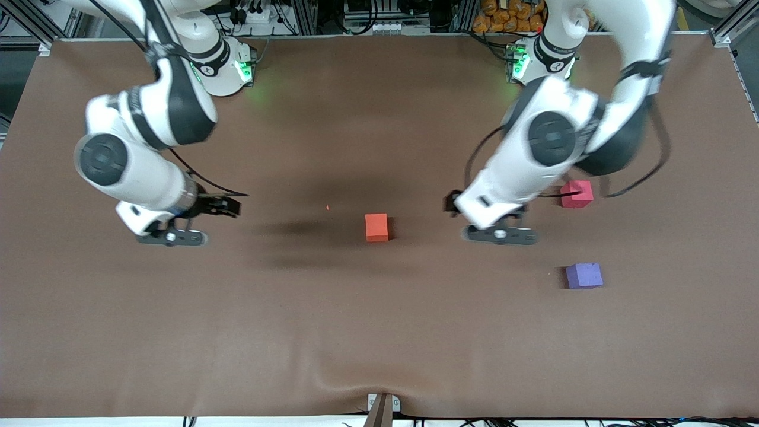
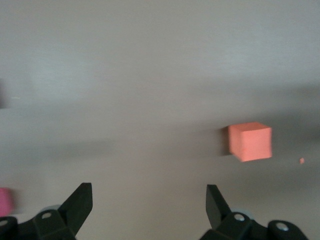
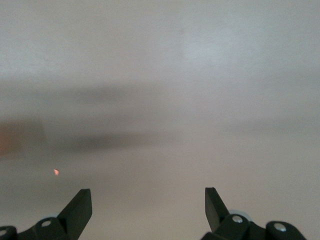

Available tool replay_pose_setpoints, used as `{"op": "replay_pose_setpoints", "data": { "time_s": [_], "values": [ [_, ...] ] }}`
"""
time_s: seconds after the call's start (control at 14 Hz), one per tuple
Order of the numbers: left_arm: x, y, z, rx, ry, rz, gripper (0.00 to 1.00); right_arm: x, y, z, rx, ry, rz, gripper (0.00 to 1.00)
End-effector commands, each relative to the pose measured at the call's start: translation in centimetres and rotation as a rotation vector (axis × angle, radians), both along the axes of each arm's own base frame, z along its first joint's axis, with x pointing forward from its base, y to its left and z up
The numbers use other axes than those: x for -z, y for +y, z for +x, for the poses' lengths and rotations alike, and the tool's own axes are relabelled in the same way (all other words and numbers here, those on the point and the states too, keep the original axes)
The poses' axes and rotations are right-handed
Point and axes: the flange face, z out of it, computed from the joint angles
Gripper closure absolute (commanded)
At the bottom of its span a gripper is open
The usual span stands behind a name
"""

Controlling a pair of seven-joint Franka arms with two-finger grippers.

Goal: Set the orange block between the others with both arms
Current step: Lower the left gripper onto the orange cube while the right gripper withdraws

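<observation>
Both arms hang open-jawed over the brown counter (image 1: pixel 379 332).
I see the orange block (image 1: pixel 376 228) alone mid-counter between the empty left gripper (image 1: pixel 500 235) and right gripper (image 1: pixel 172 238); pinkish-red cube (image 1: pixel 577 194) and purple cube (image 1: pixel 584 276) sit toward the left arm's end.

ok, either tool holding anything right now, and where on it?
Nothing is held. The left tool and the right tool both stand open with only bare table between their fingers. The orange block sits untouched on the table.

Brown-covered table (image 1: pixel 332 332); aluminium framing (image 1: pixel 308 15) along edge.
</observation>
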Motion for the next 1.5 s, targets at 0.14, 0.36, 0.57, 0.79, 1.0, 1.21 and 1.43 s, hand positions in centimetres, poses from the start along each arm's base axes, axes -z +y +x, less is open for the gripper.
{"op": "replay_pose_setpoints", "data": {
  "time_s": [0.14,0.36,0.57,0.79,1.0,1.21,1.43],
  "values": [
    [5.9,-9.1,-0.8,-0.154,-0.028,-0.004,0.0,-4.8,-10.4,-2.0,-0.05,-0.012,0.019,0.0],
    [9.6,-13.5,-2.6,-0.258,-0.085,0.053,0.0,-8.0,-14.0,-2.6,-0.031,-0.023,0.023,0.0],
    [13.0,-15.1,-3.1,-0.318,-0.118,0.051,0.0,-13.9,-14.5,-2.5,-0.021,-0.022,0.021,0.0],
    [15.9,-16.3,-3.7,-0.336,-0.125,0.034,0.0,-17.7,-14.3,-3.3,-0.012,-0.02,0.022,0.0],
    [17.1,-17.5,-5.0,-0.313,-0.119,0.039,0.0,-20.7,-14.3,-4.0,-0.009,-0.023,0.02,0.0],
    [19.0,-17.7,-5.2,-0.294,-0.116,0.044,0.0,-21.3,-14.5,-4.1,0.041,-0.033,0.015,0.0],
    [20.1,-18.2,-5.7,-0.284,-0.12,0.036,0.0,-21.3,-14.4,-4.2,0.046,-0.028,0.016,0.0]
  ]
}}
